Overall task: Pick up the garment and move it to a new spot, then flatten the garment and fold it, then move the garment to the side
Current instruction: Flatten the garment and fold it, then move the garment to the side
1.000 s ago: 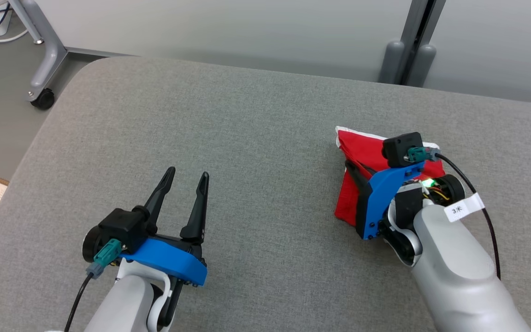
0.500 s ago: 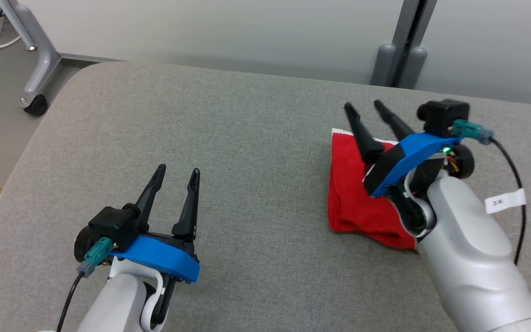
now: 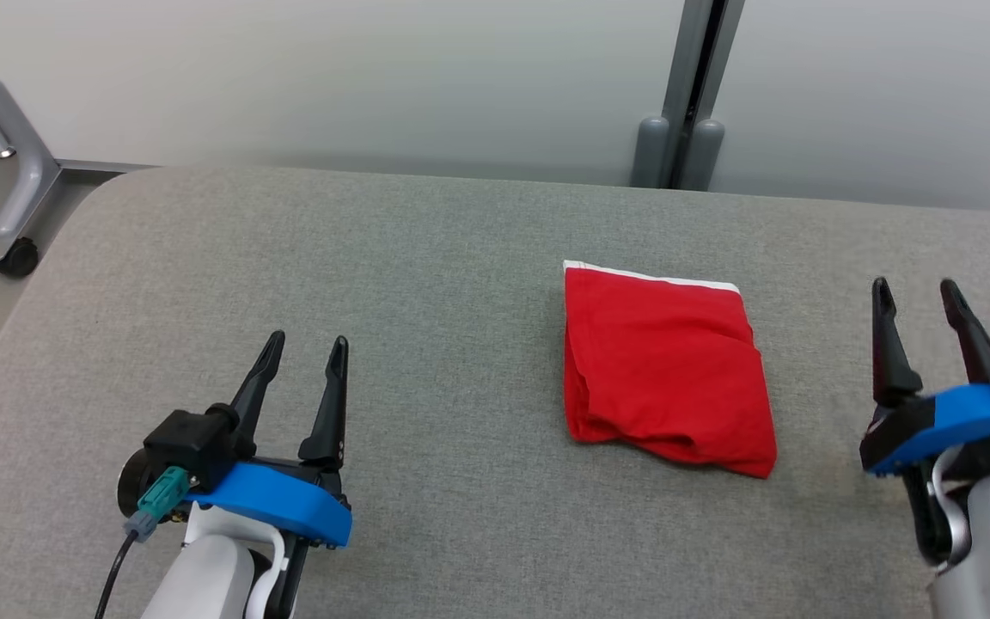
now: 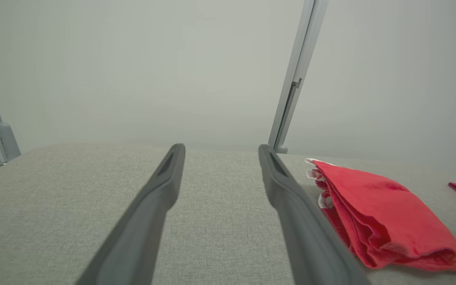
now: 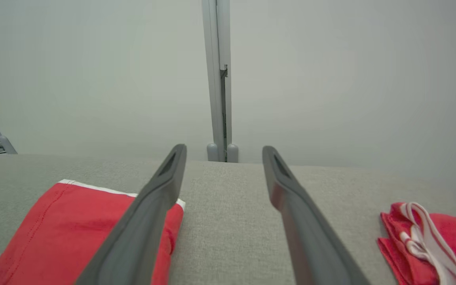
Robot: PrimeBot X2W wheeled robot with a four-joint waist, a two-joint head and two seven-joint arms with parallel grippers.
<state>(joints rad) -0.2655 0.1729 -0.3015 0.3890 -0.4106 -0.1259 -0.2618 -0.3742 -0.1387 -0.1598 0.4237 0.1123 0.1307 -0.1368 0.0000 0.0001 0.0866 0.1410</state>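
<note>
– Now, on the grey table (image 3: 461,223), why does the folded red garment (image 3: 663,370) lie right of centre?
– Likely set aside, finished: left gripper (image 3: 308,342) and right gripper (image 3: 914,285) flank it, well apart, jaws spread, empty.

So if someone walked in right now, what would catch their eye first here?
A folded red garment lies on the grey table, right of centre. The left gripper and right gripper stand open on either side of it, touching nothing. Another red and white cloth lies further right.
</note>
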